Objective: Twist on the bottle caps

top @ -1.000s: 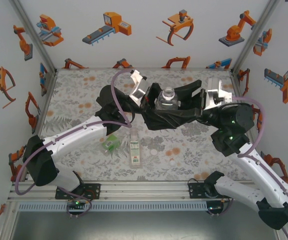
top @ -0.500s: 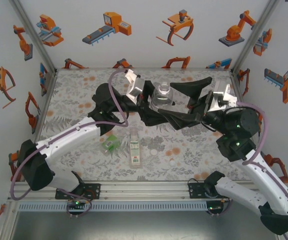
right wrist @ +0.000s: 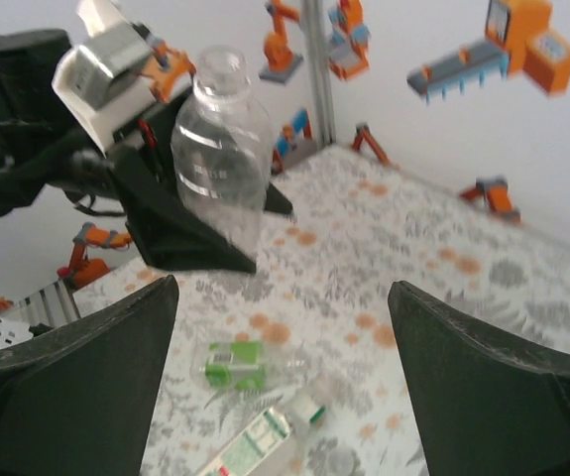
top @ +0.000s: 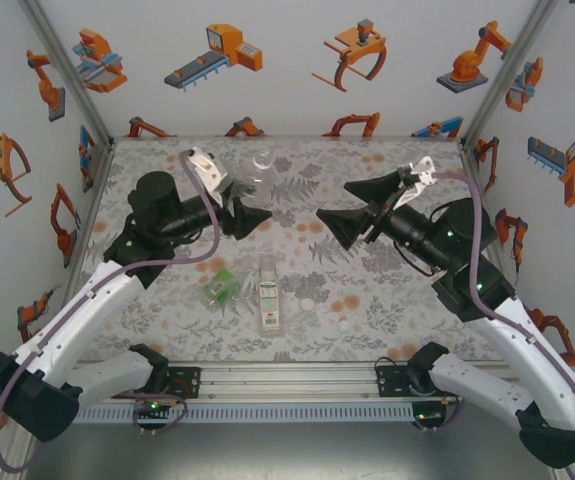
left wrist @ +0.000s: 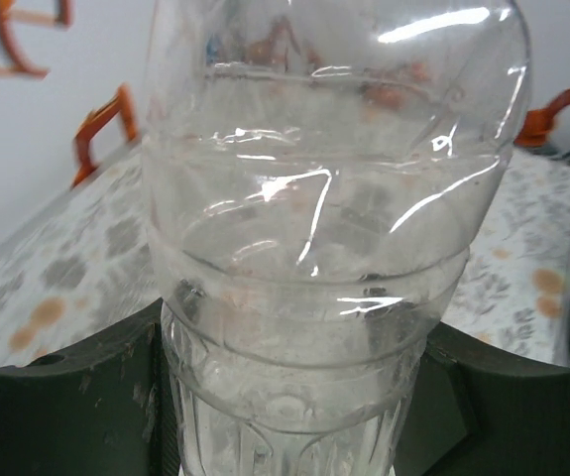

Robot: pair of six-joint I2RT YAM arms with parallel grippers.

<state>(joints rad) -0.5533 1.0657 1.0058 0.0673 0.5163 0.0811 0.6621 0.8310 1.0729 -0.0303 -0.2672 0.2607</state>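
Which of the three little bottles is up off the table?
The plain clear bottle, gripped by the left gripper; the green-tinted bottle and the white-labelled bottle lie on the table.

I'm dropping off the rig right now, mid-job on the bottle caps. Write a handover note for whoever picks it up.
Left gripper: shut on the clear bottle, holding it off the table toward the back.
Right gripper: open and empty, apart from that bottle.
On the table: the green bottle and the labelled bottle lie side by side near the front centre. Two white caps lie loose to their right.
Done: no bottle capped yet.
Left: cap the green and labelled bottles, and the clear one.
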